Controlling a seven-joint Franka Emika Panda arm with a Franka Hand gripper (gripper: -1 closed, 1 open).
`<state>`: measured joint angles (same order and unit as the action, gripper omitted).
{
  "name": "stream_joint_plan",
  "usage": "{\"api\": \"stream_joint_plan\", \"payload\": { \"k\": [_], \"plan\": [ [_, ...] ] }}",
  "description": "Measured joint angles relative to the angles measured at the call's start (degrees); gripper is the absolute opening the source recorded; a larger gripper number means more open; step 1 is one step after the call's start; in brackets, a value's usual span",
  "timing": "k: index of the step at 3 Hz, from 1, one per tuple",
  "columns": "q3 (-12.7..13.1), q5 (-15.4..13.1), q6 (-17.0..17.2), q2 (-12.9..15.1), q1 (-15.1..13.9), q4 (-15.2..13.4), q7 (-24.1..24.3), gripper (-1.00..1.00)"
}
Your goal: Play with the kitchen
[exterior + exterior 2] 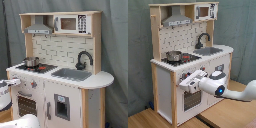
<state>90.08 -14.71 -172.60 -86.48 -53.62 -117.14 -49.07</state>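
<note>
The toy kitchen (pixel 70 100) is tall, white and light wood, and shows in both exterior views. It has a grey sink (pixel 72 74), a black faucet (pixel 83 59), a hob with a small metal pot (pixel 31 62), a range hood (pixel 39 29) and an upper shelf with a microwave (pixel 70 23). In the second exterior view the white arm reaches in from the lower right. My gripper (pixel 188 84) is up against the kitchen (pixel 164 85) front, at the knob row just above the oven door (pixel 190 101). In the first exterior view the gripper (pixel 12 82) shows at the left edge.
A grey curtain (pixel 115 45) hangs behind the kitchen. The kitchen stands on a wooden surface (pixel 148 118). The white arm link (pixel 235 94) crosses in front of the cabinet's right half in the second exterior view. A white arm part (pixel 22 121) fills the first exterior view's lower left.
</note>
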Motion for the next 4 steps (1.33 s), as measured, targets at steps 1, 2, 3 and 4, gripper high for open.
{"api": "stream_joint_plan", "payload": {
  "k": [1,2,3,4],
  "plan": [
    [0.0,0.0,0.0,0.0,0.0,0.0,0.1,1.00],
    [0.0,0.2,-0.1,0.9,0.0,0.0,7.0,1.00],
    [0.0,0.2,-0.1,1.0,0.0,0.0,8.0,1.00],
    [0.0,0.2,-0.1,1.1,0.0,0.0,9.0,-1.00]
  ]
}}
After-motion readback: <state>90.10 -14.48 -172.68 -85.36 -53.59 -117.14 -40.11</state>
